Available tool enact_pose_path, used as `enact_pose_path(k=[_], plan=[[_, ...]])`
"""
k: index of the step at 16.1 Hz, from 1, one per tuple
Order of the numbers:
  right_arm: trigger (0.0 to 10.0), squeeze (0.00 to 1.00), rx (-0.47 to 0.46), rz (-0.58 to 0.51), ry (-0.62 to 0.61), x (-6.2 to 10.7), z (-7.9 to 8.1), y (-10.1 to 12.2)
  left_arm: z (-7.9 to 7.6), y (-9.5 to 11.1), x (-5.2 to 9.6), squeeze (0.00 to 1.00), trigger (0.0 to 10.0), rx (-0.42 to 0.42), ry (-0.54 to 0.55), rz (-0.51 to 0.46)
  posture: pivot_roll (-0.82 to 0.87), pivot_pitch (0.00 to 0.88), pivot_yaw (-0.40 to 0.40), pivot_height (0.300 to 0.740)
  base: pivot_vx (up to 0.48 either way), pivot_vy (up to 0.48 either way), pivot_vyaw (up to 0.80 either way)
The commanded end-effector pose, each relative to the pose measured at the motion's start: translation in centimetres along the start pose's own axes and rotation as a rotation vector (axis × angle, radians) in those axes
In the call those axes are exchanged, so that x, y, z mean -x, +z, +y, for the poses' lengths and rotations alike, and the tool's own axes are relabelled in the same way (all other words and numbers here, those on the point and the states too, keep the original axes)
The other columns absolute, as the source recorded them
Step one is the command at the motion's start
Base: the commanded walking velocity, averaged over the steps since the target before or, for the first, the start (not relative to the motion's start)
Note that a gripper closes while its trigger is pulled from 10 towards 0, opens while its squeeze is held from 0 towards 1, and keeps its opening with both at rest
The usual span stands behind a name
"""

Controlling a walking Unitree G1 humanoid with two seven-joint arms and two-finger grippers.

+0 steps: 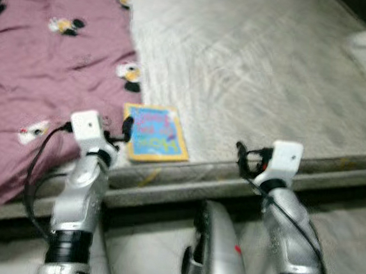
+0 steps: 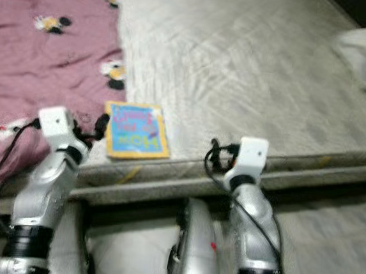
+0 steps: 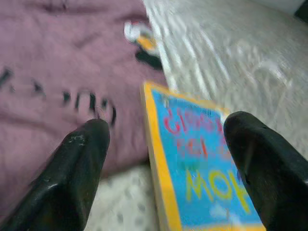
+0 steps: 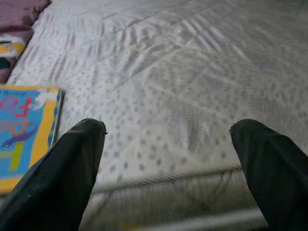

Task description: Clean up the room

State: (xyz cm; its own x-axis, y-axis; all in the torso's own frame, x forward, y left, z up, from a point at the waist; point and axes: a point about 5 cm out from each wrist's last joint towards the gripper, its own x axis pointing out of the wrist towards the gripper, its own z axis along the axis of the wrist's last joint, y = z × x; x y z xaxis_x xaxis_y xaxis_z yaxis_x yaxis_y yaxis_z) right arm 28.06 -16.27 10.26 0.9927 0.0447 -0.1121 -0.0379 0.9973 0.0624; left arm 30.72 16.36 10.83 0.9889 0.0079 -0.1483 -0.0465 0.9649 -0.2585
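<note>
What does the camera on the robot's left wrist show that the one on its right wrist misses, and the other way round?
Left wrist alone: the pink blanket's wide wrinkled cloth with a cartoon patch, and the book's blue cover up close, its red and yellow letters blurred, seen between the open left gripper.

Right wrist alone: the broad grey mattress and its front edge, seen past the open right gripper.

Both: the yellow-edged book lying flat on the mattress beside the blanket, though the right wrist catches just one side of it and a corner of the blanket.
</note>
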Motion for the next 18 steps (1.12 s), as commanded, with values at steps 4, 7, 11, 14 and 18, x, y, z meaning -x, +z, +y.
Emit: enact_pose_path(k=[4, 7, 11, 14, 18], plan=[[10.0, 0.0, 0.0, -0.009, -0.007, 0.0, -0.2, 0.4, -0.6, -1.9, -0.2, 0.0, 10.0, 0.054, -0.049, 0.13, -0.02, 0.151, -0.093, 0.529, 0.0, 0.0, 0.0], [10.0, 0.0, 0.012, -0.003, -0.017, 0.4, -0.6, 0.4, -0.4, -2.5, -0.6, 0.0, 10.0, 0.11, -0.036, 0.15, -0.04, 0.158, -0.091, 0.504, 0.0, 0.0, 0.0], [10.0, 0.0, 0.021, -0.007, -0.03, 0.6, -1.2, 0.5, -0.1, -3.0, -0.7, 0.0, 10.0, 0.144, -0.01, 0.169, -0.06, 0.159, -0.092, 0.475, 0.0, 0.0, 0.0], [10.0, 0.0, 0.026, -0.005, -0.034, 0.6, -1.3, 0.6, 0.0, -2.9, -1.3, 0.0, 10.0, 0.171, -0.01, 0.175, -0.06, 0.16, -0.092, 0.475, 0.0, 0.0, 0.0], [10.0, 0.0, 0.03, -0.005, -0.039, 0.8, -1.3, 0.7, 0.0, -1.9, -2.3, 0.0, 10.0, 0.158, -0.029, 0.15, -0.07, 0.162, -0.091, 0.475, 0.0, 0.0, 0.0]])
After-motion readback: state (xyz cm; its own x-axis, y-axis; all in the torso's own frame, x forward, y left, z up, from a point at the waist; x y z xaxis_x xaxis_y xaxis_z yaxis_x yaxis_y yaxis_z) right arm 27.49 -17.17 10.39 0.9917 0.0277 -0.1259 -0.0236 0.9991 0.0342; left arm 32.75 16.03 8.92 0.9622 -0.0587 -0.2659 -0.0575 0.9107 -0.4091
